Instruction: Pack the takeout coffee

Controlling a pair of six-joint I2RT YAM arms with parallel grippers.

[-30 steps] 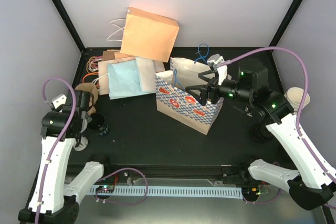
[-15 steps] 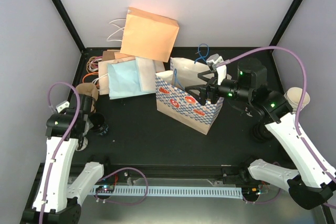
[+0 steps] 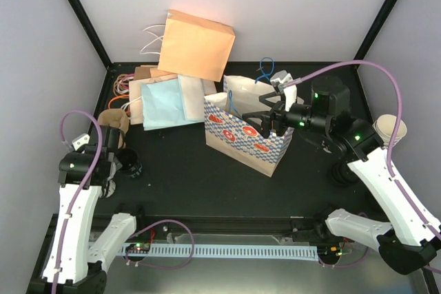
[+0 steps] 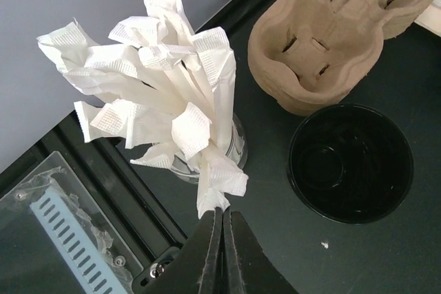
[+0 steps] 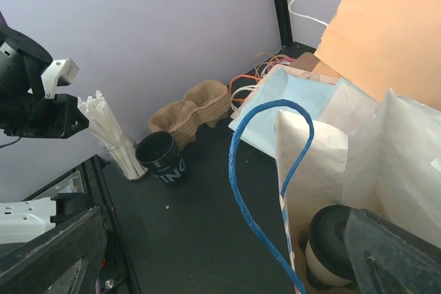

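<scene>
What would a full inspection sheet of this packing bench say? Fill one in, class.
Surface: black table, matte.
Job's things: takeout coffee cup, lidded, inside the blue-checked bag.
Clutter: wrapped straws, black cup, pulp carriers, flat paper bags, cup stack at right edge.
Pincers: left pincer shut at a straw wrapper's tip; right pincer open at the bag's mouth.
Cables: purple cable looping over each arm.
Surroundings: pale walls.

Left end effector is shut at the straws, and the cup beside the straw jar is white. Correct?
Not quite. The cup beside the jar is black, not white; the left wrist view shows it. The left end effector is shut at the straws, as stated.
</scene>
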